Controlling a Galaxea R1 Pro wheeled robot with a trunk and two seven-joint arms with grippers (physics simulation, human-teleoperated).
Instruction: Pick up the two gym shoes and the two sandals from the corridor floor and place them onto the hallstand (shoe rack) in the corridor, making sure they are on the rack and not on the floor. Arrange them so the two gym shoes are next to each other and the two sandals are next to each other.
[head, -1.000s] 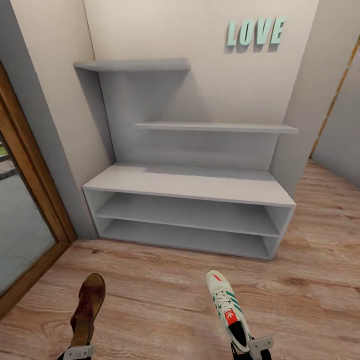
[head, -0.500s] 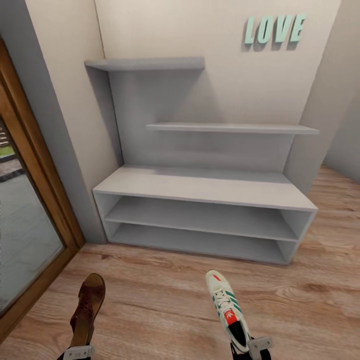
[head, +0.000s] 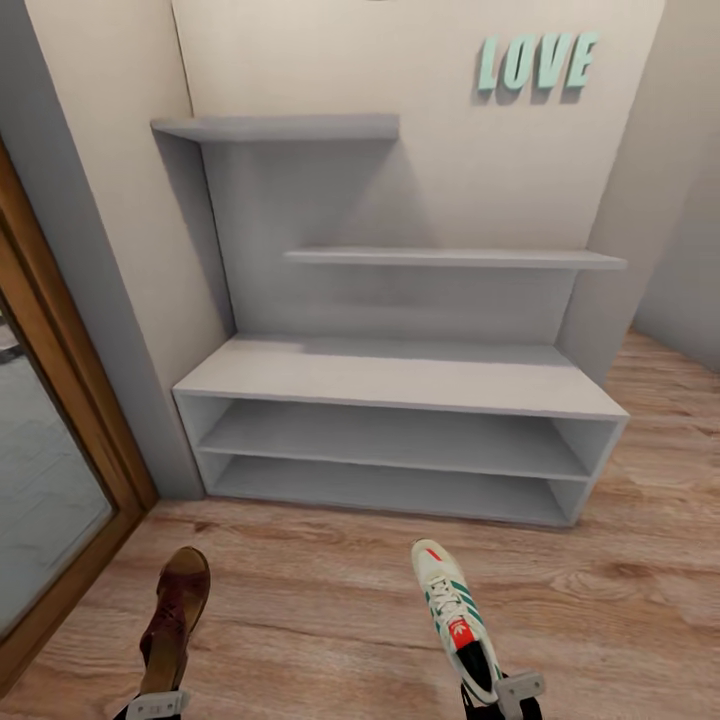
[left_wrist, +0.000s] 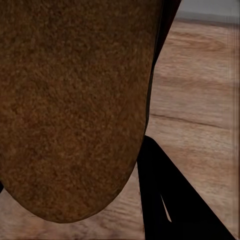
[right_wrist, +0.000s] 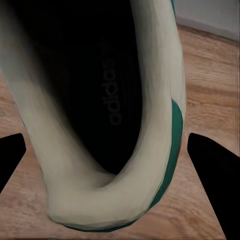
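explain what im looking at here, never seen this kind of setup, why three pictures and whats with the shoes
It is a simulated two-armed robot on wheels. The big picture comes from a camera on its head, looking down at a white shoe rack against the wall, with a wooden floor in front. The other two come from cameras by each gripper, so they are extreme close-ups. The left gripper holds a brown sandal, seen up close in its wrist camera. The right gripper holds a white sneaker with green stripes; its camera looks into the shoe's opening. The rack's shelves are bare.

Even soft daylight, faint shelf shadows, wrist close-ups blurred, no glare
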